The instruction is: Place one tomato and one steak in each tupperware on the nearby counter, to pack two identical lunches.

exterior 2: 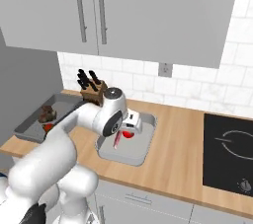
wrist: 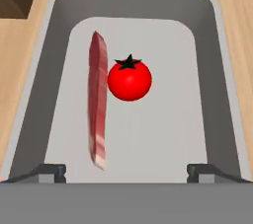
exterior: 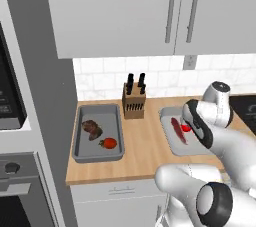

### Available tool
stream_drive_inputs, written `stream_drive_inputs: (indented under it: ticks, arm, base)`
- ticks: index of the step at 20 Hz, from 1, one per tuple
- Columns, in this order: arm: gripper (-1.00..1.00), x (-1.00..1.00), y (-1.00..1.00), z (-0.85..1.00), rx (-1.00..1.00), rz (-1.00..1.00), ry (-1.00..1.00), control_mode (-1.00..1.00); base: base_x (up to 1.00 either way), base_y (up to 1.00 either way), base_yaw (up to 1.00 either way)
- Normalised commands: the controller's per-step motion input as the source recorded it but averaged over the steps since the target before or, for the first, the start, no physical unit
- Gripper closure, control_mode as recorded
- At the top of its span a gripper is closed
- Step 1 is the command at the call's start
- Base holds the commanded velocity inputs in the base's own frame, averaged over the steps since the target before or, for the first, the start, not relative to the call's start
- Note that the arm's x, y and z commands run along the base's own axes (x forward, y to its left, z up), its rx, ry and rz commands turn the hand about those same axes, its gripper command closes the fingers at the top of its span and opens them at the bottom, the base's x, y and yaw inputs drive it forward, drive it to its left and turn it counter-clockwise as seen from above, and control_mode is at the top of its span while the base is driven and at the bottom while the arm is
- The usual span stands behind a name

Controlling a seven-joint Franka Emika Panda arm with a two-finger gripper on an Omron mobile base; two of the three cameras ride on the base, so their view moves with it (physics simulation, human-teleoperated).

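Two grey tupperware stand on the wooden counter [exterior: 145, 151]. The left tupperware [exterior: 98, 158] holds a brown steak [exterior: 91, 128] and a tomato [exterior: 109, 143]. In the right tupperware [wrist: 59, 25] a red steak [wrist: 97, 102] stands on its edge, with a tomato [wrist: 129, 80] just beside it. My gripper [wrist: 127, 171] hovers open above this tray's near end, its fingertips [wrist: 49, 171] wide apart with nothing between them. From the right base view, the hand [exterior 2: 129, 124] hangs over the tomato [exterior 2: 128, 134] and steak [exterior 2: 117, 140].
A wooden knife block [exterior: 134, 100] stands at the back of the counter between the trays. A black cooktop [exterior 2: 230, 149] lies to the right. Wall cabinets [exterior: 125, 11] hang overhead, and an oven column [exterior: 20, 171] borders the left end.
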Motion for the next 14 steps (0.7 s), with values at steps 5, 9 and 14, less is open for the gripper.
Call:
stream_drive_inputs:
  ticks: [5, 9, 14]
  arm:
    - [-1.00, -0.99, 0.17, 0.43, -0.01, 0.00, -0.29, -1.00]
    - [-1.00, -0.98, 0.56, 0.48, -0.16, 0.00, -0.41, -1.00]
    - [-1.00, -0.79, 0.60, 0.58, -0.19, 0.00, -0.36, -1.00]
  base:
    - [0.00, 0.00, 0.00]
    - [0.00, 0.00, 0.00]
    - [0.00, 0.00, 0.00]
